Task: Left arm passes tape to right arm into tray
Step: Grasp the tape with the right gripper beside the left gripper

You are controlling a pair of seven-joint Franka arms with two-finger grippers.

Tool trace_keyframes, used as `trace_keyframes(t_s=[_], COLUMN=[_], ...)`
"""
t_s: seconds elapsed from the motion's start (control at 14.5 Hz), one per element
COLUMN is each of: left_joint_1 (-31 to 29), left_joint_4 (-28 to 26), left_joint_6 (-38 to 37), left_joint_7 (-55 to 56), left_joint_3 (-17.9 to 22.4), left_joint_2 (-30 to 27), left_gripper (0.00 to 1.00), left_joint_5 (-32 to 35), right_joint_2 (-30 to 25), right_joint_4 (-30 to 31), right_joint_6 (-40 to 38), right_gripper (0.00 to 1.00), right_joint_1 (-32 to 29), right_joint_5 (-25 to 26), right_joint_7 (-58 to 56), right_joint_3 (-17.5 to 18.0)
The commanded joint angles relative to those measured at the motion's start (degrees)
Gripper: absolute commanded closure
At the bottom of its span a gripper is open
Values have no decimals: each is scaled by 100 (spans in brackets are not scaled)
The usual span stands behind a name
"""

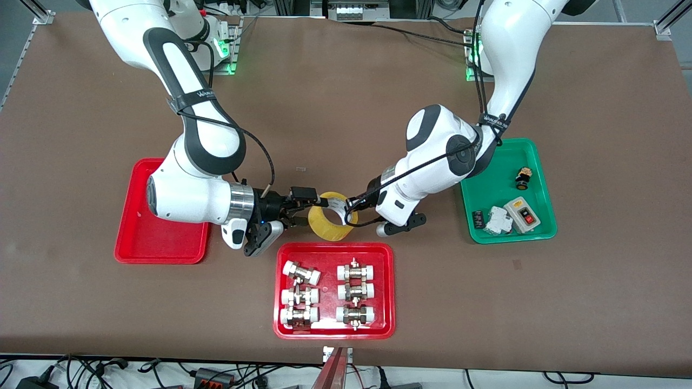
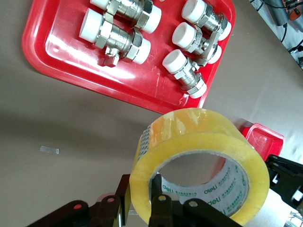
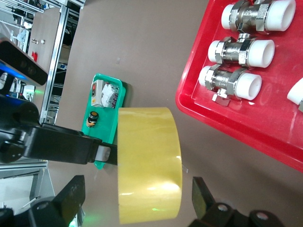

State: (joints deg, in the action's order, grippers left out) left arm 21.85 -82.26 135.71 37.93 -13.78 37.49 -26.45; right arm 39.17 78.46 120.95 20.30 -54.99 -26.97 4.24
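The yellow tape [image 1: 330, 222] hangs over the bare table beside the tray of metal fittings. My left gripper [image 1: 348, 212] is shut on the roll's wall, one finger inside the core and one outside, as the left wrist view [image 2: 142, 208] shows on the tape [image 2: 199, 142]. My right gripper [image 1: 304, 208] is open, and its fingers straddle the roll with a gap on each side. In the right wrist view the tape [image 3: 149, 161] is between the fingertips [image 3: 203, 194]. The plain red tray [image 1: 135, 237] lies under the right arm's forearm.
A red tray of metal fittings [image 1: 281, 324] lies just nearer the front camera than the tape. A green tray [image 1: 497, 189] with small electrical parts sits at the left arm's end of the table.
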Motion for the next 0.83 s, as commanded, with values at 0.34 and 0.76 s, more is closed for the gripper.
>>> trace_keyframes(t_s=[0.34,0.76], left_joint_1=[39,30], left_joint_4=[166,166], left_joint_6=[-1,-1], left_joint_7=[-14,-14], left_joint_3=[16,16], left_joint_2=[57,57], left_gripper=[100,100], left_joint_5=[-97,-88], right_joint_2=[153,153], right_joint_4=[-164,-155], right_joint_6=[61,61], right_gripper=[4,16], right_joint_1=[-8,-17], right_joint_5=[-179,-179], right_joint_7=[-195,-282], right_joint_3=[68,68])
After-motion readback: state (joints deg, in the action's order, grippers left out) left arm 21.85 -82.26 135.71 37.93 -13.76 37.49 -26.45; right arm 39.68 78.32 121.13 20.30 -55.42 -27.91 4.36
